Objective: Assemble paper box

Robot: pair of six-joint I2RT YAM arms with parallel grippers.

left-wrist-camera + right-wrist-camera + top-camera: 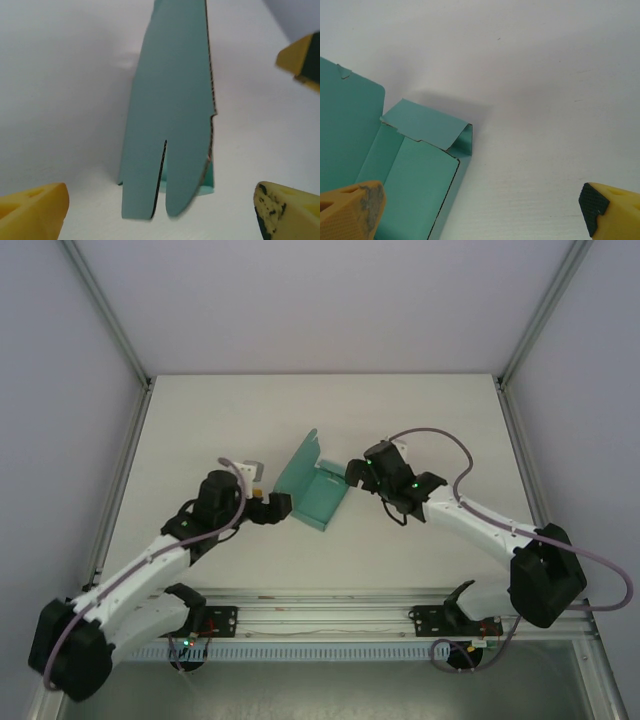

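Left hand (160, 212) spread, right hand (480, 210) spread, paper box (318, 490) between, flap upright

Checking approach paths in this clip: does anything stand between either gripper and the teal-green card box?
Nothing visible does. Bare white table lies between the open left gripper and the half-folded teal-green thin-card paper box; the open right gripper hovers close at its right side.

paper box (320, 490): 1 | left hand (274, 508): 1 | right hand (352, 472): 1 | table (200, 430): 1
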